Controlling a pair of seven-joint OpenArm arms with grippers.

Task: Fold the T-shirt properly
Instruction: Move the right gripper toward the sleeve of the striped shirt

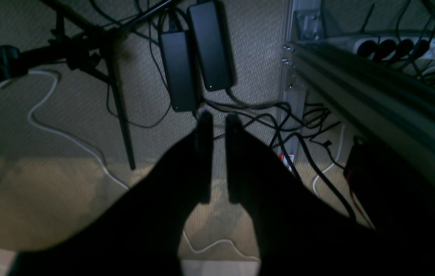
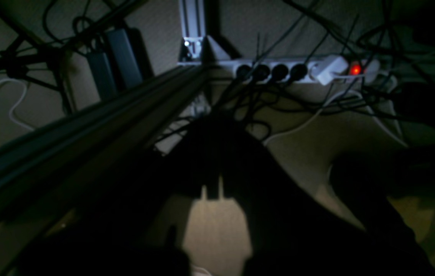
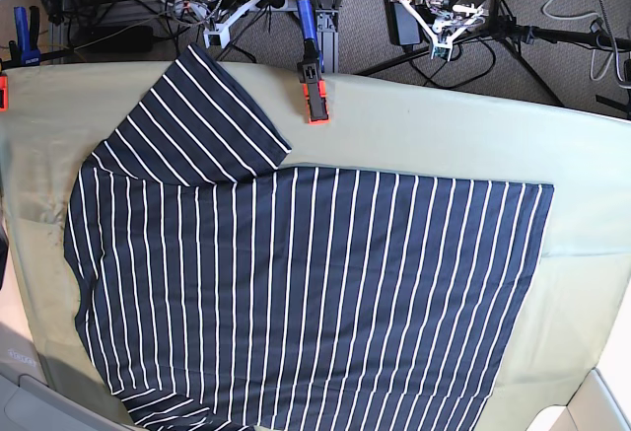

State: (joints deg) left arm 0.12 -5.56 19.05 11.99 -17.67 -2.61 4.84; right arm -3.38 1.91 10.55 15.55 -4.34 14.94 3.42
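The T-shirt (image 3: 296,293) lies spread flat and unfolded on the olive-green table cloth (image 3: 434,135), so by the look of it the fold has not begun: no side has been brought over, no sleeve turned in, and every step of the task remains. It is a dark navy shirt with thin, evenly spaced white stripes, running crosswise over the body and at a slant on the one sleeve (image 3: 192,120) that fans out flat toward the far edge of the table; the cloth looks smooth, with only slight rippling along its near edge. Both arms are parked beyond the far edge of the table, well apart from the shirt, which lies behind and above where their cameras point. The left gripper (image 1: 217,153) hangs over the carpeted floor, its two dark fingers (image 1: 204,153) parallel with a narrow gap between them and nothing in it; ahead of it on the floor lie two black power bricks (image 1: 196,57) among cables. The right gripper (image 2: 212,153) shows only as a dark silhouette with its fingers together, closed on nothing, and a power strip (image 2: 302,71) with a red light sits beyond it, past an aluminium frame rail (image 2: 87,122) on its left. An orange clamp (image 3: 315,96) pins the table cloth at the far edge, just beside the sleeve.
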